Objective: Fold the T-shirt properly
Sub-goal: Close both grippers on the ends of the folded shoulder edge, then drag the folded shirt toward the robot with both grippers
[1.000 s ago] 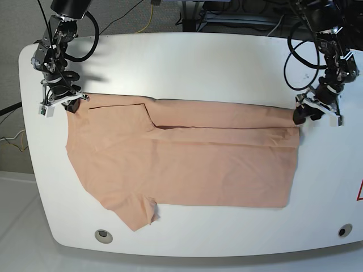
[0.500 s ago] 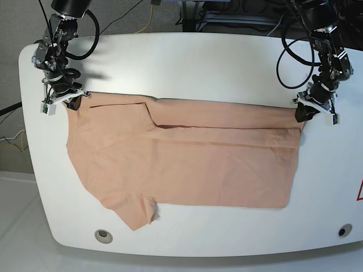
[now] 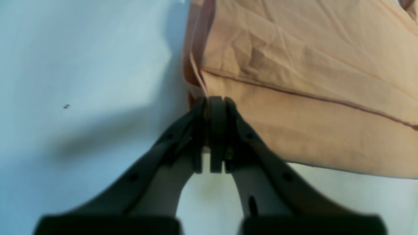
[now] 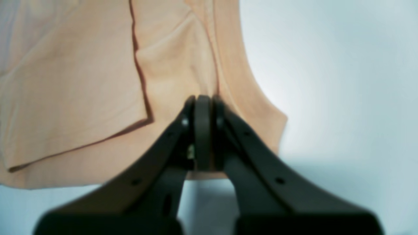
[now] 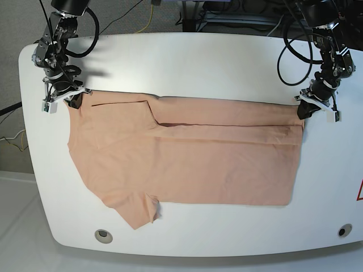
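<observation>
Base view: the T-shirt [image 5: 187, 153] lies flat on the white table [image 5: 187, 62], its 2 far corners at the grippers. Left wrist view: the left gripper [image 3: 214, 104] has its jaws pressed together, pinching the shirt's corner edge (layers bunched). Right wrist view: the right gripper [image 4: 203, 101] is clamped on the cloth's seamed edge.

Peach T-shirt [image 5: 187, 161] spread flat across white table [image 5: 187, 62], top strip folded down along upper edge, one sleeve sticking out at lower left. Right gripper [image 5: 71, 97] at upper left, on shirt's upper-left corner. Left gripper [image 5: 306, 110] at upper right, on shirt's upper-right corner. Black cables [image 5: 292, 54] loop behind both arms. Round hole [image 5: 103, 236] near table's lower-left edge.
</observation>
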Tool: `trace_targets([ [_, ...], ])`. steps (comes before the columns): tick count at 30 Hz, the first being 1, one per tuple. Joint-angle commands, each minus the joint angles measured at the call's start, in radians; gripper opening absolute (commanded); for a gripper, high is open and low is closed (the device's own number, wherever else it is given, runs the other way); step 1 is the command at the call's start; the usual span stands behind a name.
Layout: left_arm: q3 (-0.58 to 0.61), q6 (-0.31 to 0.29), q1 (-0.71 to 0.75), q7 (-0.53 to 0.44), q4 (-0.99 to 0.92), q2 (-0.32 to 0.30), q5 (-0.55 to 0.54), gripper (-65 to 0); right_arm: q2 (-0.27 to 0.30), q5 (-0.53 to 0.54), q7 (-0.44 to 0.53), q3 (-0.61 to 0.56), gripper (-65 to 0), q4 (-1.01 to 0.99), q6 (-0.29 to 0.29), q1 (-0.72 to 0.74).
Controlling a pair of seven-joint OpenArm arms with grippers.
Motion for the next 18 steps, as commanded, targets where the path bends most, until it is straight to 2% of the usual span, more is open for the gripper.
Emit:
trace_targets([
  [1, -0.011, -0.011, 0.004, -0.019, 0.037, -0.024, -0.025, -65.0, 0.012, 0.003, -0.002, 0.008, -65.0, 0.015, -0.001, 0.002],
  [6, -0.001, -0.022, 0.078, -0.015, 0.070, -0.052, -0.024, -62.6, 0.012, 0.003, -0.007, 0.011, -65.0, 0.040, 0.007, -0.043],
  [10, 0.004, -0.026, 0.131, -0.021, 0.102, -0.063, -0.023, -65.0, 0.011, 0.003, -0.005, 0.010, -65.0, 0.068, 0.005, -0.082],
  [18, 0.022, -0.032, 0.197, -0.010, 0.113, -0.081, -0.005, -65.0, 0.007, 0.001, -0.006, 0.024, -65.0, 0.115, 0.008, -0.176],
])
